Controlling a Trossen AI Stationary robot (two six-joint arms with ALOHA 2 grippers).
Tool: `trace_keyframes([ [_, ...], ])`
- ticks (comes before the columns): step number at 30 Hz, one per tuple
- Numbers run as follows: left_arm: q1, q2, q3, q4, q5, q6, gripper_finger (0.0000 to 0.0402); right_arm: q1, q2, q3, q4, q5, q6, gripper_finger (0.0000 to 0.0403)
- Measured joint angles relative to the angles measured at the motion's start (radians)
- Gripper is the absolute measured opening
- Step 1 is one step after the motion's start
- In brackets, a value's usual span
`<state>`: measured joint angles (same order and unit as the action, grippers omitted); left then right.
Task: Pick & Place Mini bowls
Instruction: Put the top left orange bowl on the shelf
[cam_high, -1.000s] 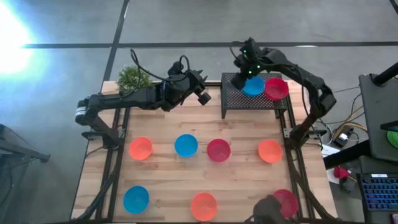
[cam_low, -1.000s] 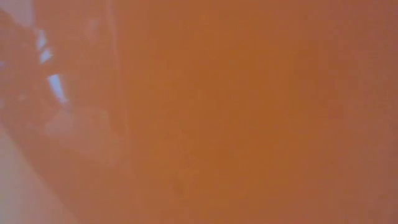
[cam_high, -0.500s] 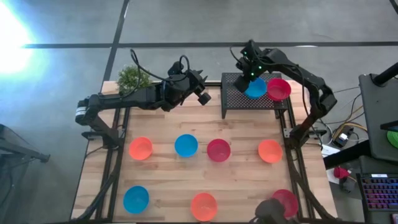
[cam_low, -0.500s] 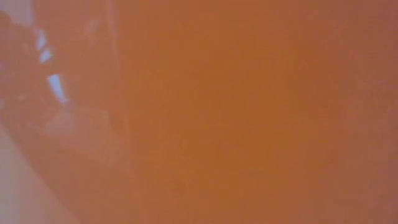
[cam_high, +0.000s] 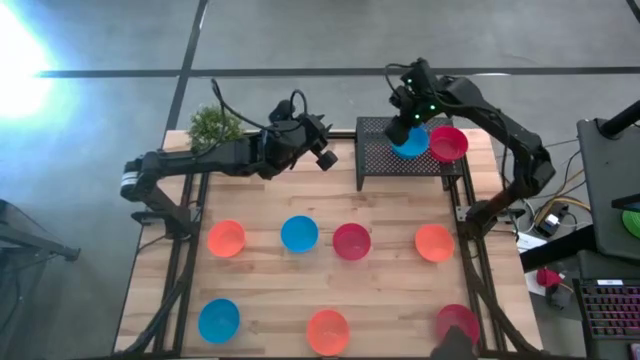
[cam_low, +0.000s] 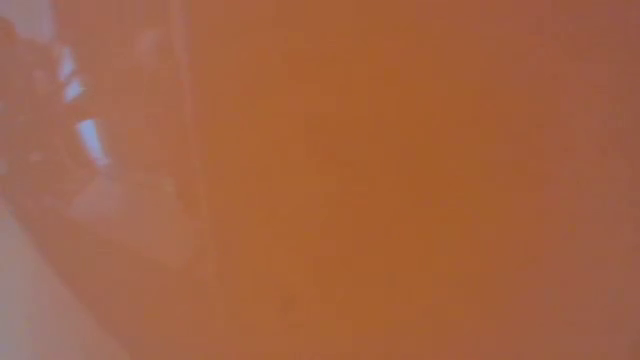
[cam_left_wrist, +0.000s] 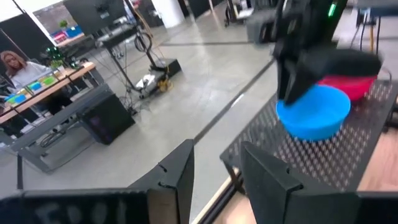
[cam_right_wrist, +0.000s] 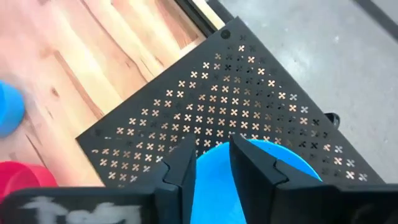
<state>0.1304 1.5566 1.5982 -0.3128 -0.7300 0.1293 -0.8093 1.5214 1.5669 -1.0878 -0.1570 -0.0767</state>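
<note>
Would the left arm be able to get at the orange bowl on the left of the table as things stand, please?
Probably yes: the orange bowl sits alone on the bare table, nothing above it, and the left gripper hovers unladen, fingers apart.

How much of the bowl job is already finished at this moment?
Done: a red bowl sits on the black rack. In hand: the right gripper is at the blue bowl there. Left: seven bowls on the table; the left gripper waits beside the rack.
</note>
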Motion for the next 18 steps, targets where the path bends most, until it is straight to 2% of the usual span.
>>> trace_keyframes([
  [7, -0.001, -0.063, 0.0, -0.203, 0.001, -0.193, 0.0126, 0.002, -0.113, 0.0, 0.0, 0.0, 0.015, 0.0016],
  [14, -0.001, -0.138, 0.0, -0.535, 0.045, -0.499, 0.0122, 0.016, -0.23, 0.0, 0.0, 0.0, 0.011, 0.0008],
  [18, -0.001, -0.17, 0.0, -0.731, 0.131, -0.695, 0.0119, 0.029, -0.294, 0.0, 0.0, -0.001, -0.005, 0.0008],
])
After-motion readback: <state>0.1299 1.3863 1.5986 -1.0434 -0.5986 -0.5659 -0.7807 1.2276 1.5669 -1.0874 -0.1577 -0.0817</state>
